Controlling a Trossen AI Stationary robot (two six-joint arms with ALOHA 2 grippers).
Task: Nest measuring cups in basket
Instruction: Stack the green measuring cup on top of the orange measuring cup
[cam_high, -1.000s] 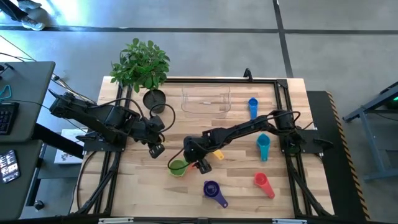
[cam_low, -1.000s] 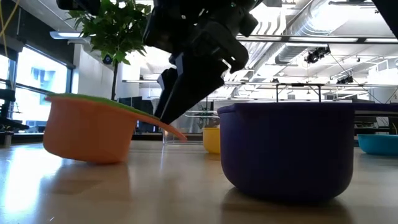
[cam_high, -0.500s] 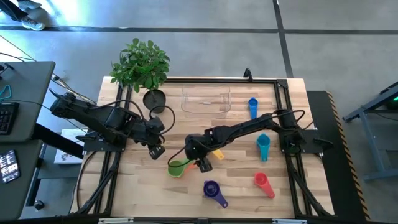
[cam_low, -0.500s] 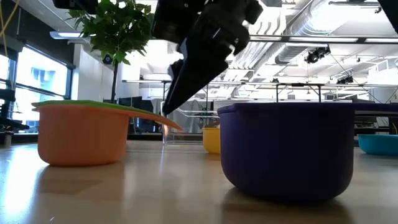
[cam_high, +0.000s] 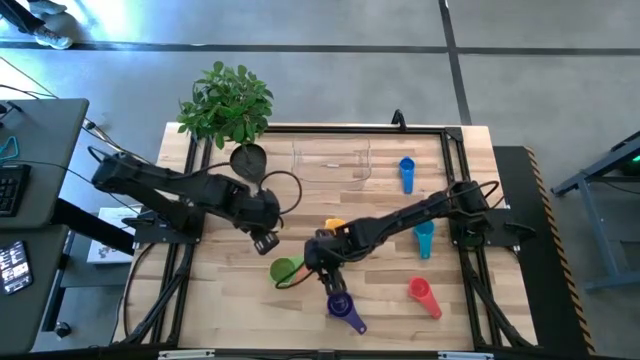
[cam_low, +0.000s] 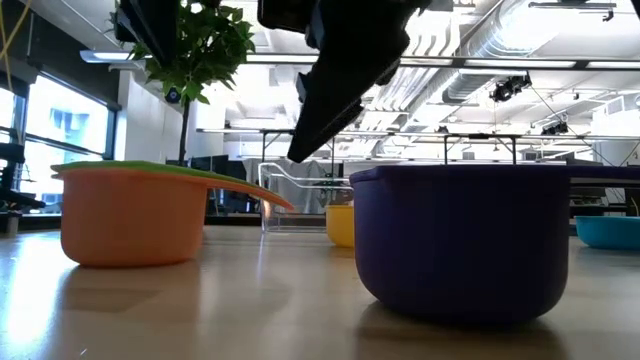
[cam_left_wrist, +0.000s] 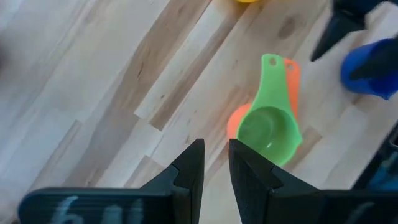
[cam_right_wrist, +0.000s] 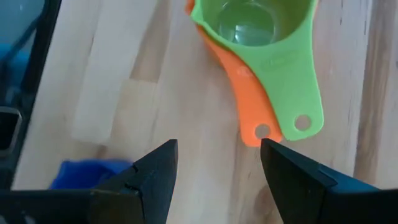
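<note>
Hovering half open and empty, the right pincer (cam_high: 333, 272) sits between the green cup (cam_high: 286, 269), nested in the orange cup (cam_right_wrist: 245, 99) just beside it, and the purple cup (cam_high: 340, 305); left pincer (cam_high: 267, 241), nearly closed, holds nothing

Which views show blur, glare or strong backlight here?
Low view: bright windows and ceiling lights behind leave the arm overhead a dark silhouette; the purple cup looms large, the table shows sheen. Left wrist view: the fingers are soft and near, the green cup sharper. High view: even light, the clear basket faint against the wood.
</note>
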